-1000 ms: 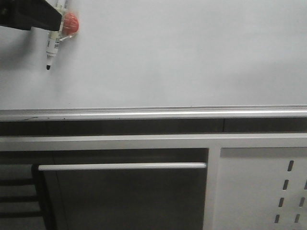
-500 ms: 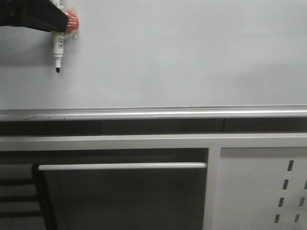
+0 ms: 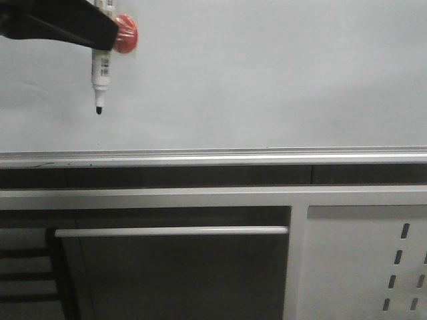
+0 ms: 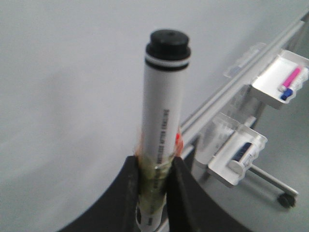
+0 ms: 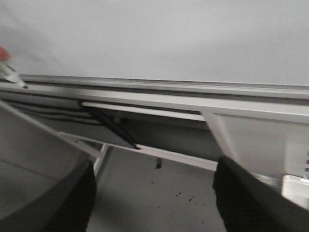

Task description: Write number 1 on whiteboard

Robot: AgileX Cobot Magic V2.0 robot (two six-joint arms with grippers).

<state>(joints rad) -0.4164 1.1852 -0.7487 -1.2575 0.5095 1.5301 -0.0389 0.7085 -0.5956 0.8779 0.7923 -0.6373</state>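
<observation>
Front view: left gripper [image 3: 100, 41], clamped on 1 marker pen [image 3: 100, 73], has shifted right and lower over 1 unmarked whiteboard [image 3: 267, 73]; right gripper [image 5: 154, 193] spread wide.

A white marker pen [image 4: 161, 125] with a black end is clamped between the dark jaws of the left gripper [image 4: 154, 188]. Behind it the whiteboard [image 4: 72, 72] is seen, and beyond its silver rail [image 4: 227, 94] two clear trays [image 4: 236, 154] holding markers.

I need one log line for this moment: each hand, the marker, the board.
left hand: shut on marker pen | tip: pointing down | whiteboard: no stroke visible | right hand: open, holding nothing
</observation>
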